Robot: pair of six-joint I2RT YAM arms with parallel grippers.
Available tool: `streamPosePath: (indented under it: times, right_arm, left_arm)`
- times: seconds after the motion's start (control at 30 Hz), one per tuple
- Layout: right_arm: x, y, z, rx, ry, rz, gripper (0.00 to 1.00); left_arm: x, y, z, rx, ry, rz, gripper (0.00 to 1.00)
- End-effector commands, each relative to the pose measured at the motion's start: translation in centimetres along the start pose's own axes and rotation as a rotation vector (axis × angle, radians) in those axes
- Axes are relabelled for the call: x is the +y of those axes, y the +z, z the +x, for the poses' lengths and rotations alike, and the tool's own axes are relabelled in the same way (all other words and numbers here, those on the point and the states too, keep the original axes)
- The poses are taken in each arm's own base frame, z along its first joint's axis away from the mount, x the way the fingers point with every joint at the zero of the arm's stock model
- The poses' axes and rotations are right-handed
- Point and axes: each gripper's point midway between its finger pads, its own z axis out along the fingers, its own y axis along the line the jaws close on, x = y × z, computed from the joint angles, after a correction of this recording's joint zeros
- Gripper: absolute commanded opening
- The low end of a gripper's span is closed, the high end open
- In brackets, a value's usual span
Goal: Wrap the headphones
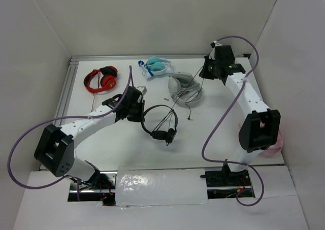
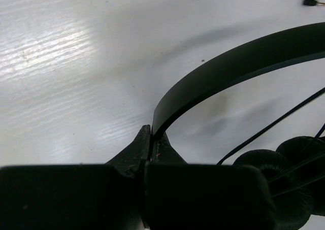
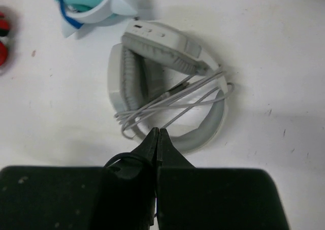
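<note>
The black headphones (image 1: 161,134) are held above the table's middle, headband (image 2: 228,62) arching up and the two earcups (image 2: 277,184) hanging together at the low end. My left gripper (image 1: 138,112) is shut on the flat headband's side, seen edge-on between the jaws of that gripper (image 2: 151,133) in the left wrist view. The thin black cable (image 1: 172,109) runs taut from the earcups up to my right gripper (image 1: 205,72) at the back right. That gripper (image 3: 158,131) is shut on the cable, and a small loop of cable (image 3: 124,158) bulges out on its left. The cable's plug (image 2: 310,1) lies on the table.
Wrapped grey-white headphones (image 1: 185,88) lie right under the taut cable and below my right gripper. Teal-and-white headphones (image 1: 156,66) sit at the back centre, red-and-black ones (image 1: 101,79) at the back left. A metal rail (image 1: 66,88) borders the table's left side.
</note>
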Motion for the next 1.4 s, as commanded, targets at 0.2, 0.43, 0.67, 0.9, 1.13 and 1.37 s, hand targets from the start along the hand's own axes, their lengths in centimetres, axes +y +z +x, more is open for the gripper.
streamPosePath:
  times: [0.2,0.43,0.67,0.9,1.13,1.37]
  right_arm:
    - [10.4,-8.2,-0.2,-0.091,-0.180,-0.316,0.00]
    - [16.6,-13.8,3.4,-0.075,-0.315,-0.555,0.00]
    - [23.0,-20.9,10.1,0.014,-0.536,-1.002,0.00]
    - [27.4,-20.0,15.2,0.200,-0.629,-1.217,0.01]
    - [29.8,-15.1,19.0,0.398,-0.649,-1.283,0.14]
    - [29.3,-11.3,21.8,0.261,-0.736,-1.063,0.24]
  left_arm:
    - [0.3,1.5,-1.9,-0.003,-0.055,-0.086,0.00]
    - [3.2,2.8,-3.2,0.049,-0.174,-0.219,0.00]
    - [5.5,2.7,-4.9,0.071,-0.334,-0.313,0.00]
    - [3.9,2.2,-7.3,0.046,-0.378,-0.263,0.00]
    - [2.5,-0.5,-8.5,-0.019,-0.412,-0.195,0.00]
    - [2.2,-3.8,-11.0,-0.103,-0.461,-0.097,0.00]
